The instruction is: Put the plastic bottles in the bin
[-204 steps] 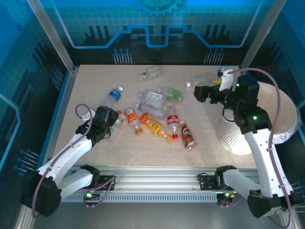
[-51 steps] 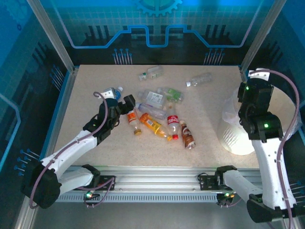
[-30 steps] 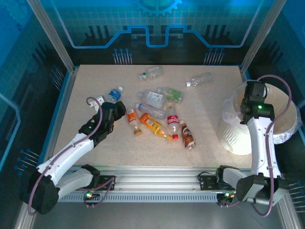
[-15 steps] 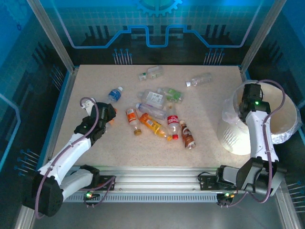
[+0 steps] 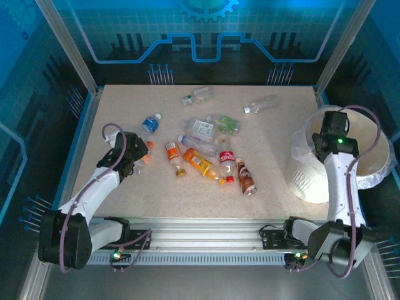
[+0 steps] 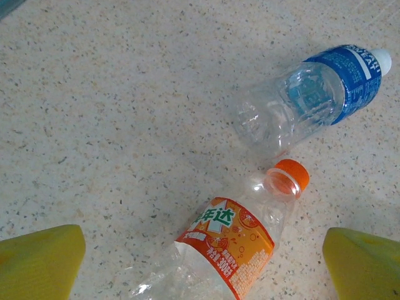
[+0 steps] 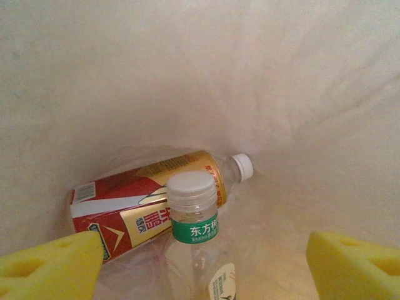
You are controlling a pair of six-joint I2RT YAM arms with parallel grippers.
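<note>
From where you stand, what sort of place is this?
Probably a robotics lab test cell: two robot arms bolted to a rail at a speckled table, an aluminium frame with blue panels around it, and plastic bottles scattered beside a bag-lined white bin.

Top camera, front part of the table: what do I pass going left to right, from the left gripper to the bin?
left gripper → orange-labelled bottle → red-labelled bottle → brown bottle → bin
</note>
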